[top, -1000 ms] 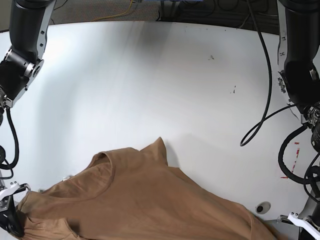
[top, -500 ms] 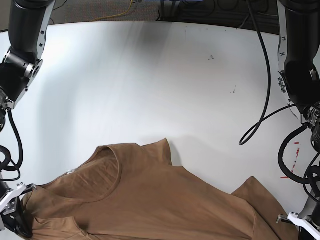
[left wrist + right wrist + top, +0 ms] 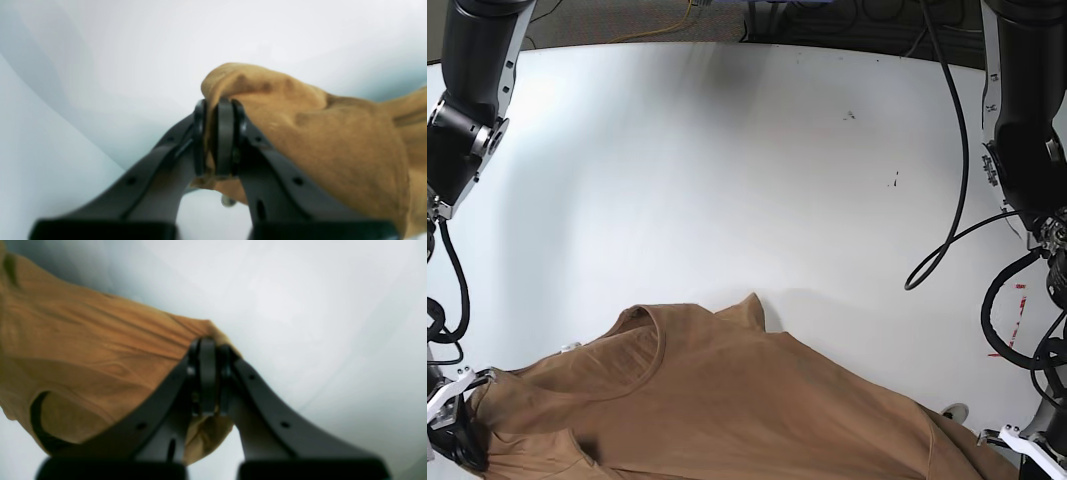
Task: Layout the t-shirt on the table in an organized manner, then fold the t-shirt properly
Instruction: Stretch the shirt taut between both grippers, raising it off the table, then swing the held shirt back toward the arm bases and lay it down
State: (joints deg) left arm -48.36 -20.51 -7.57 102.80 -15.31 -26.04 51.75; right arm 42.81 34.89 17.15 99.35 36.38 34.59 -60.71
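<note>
left end effector (image 3: 218, 140): jaws pressed together on a bunched fold of the t-shirt (image 3: 727, 400), cloth puffing up over the tips in the left wrist view
right end effector (image 3: 207, 380): also clamped tight on an edge of the t-shirt, fabric squeezed between the black fingers (image 3: 186, 396) and trailing off to one side
where the shirt is: held up in the air above the table (image 3: 727, 180), stretched between the 2 arms, neckline facing the open white surface, most of the table beyond it bare
risk 1, slipping out: each pinch looks like it holds only a small bite of cloth; a sharp pull apart could, I reckon, tug 1 corner free and drop that side in a heap
risk 2, uneven spread: if 1 arm travels further than the other, the body may land skewed, with the sleeve folded under
risk 3, off the edge: the shirt hangs well above the table, so letting go here could let the hem slide off rather than lie flat
risk 4, double layer: the left pinch looks bunched, possibly front and back together; can't tell for sure, but that would leave a tuck in the layout
look of the shirt: plain tan-brown, soft, no print, long wrinkles running across the chest, collar curve open, a point of fabric poking up near the middle
</note>
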